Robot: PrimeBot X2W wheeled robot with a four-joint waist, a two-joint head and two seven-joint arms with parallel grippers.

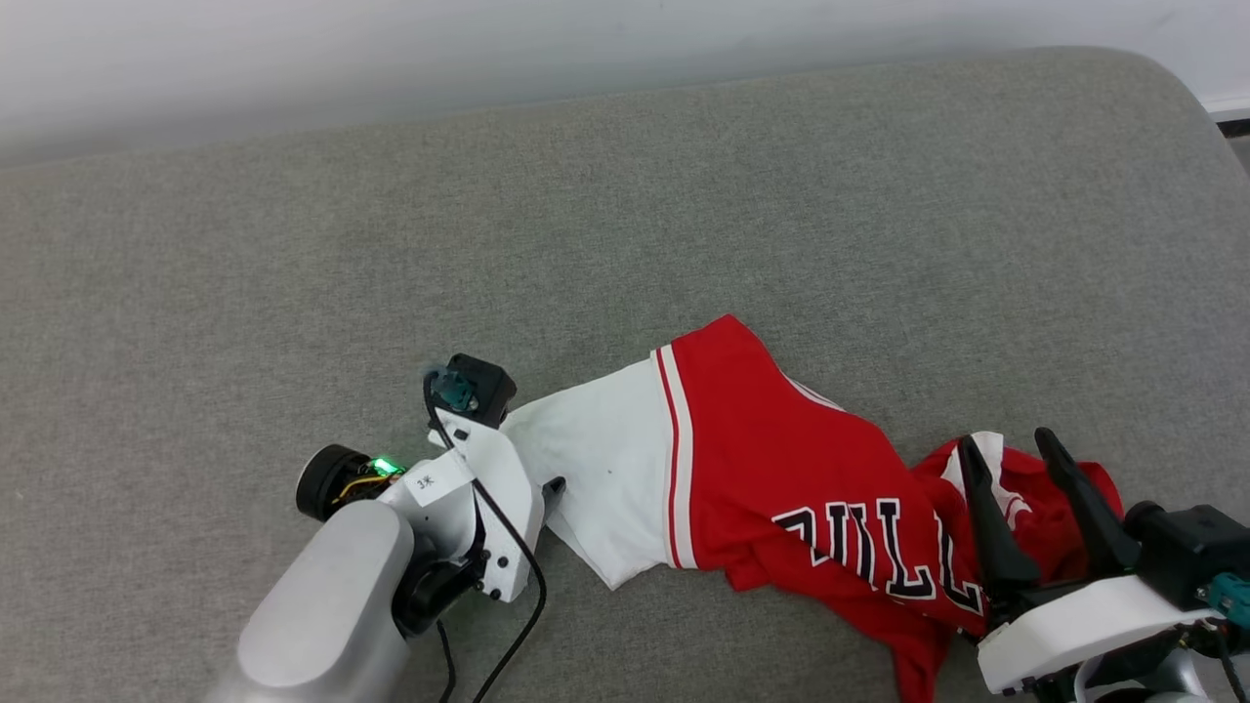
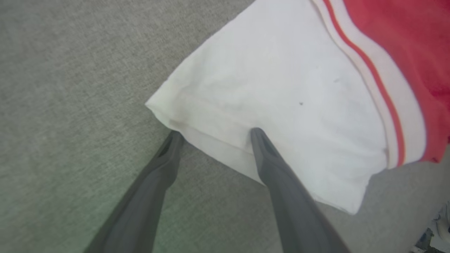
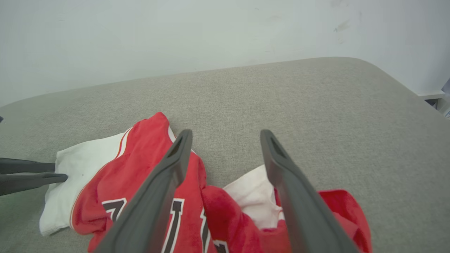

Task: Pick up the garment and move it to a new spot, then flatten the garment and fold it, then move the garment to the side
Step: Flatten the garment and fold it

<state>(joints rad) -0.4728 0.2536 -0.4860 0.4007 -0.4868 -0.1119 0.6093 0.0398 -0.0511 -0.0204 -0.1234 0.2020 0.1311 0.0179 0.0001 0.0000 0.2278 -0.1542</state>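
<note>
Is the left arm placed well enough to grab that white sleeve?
Probably yes. The left pincer stands open right at the hem of the sleeve, one finger over the cloth, and the hem's edge lies between them.

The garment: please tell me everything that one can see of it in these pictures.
The garment is a red jersey of soft cloth with white sleeves, red-and-white striped trim and black, white-outlined letters. It lies crumpled on the grey fabric surface; one white sleeve is spread flat toward the robot's left, the red body is bunched on the right. The left tool is open, its fingers at this sleeve's hem. The right tool is open above the bunched part; contact cannot be told.
</note>
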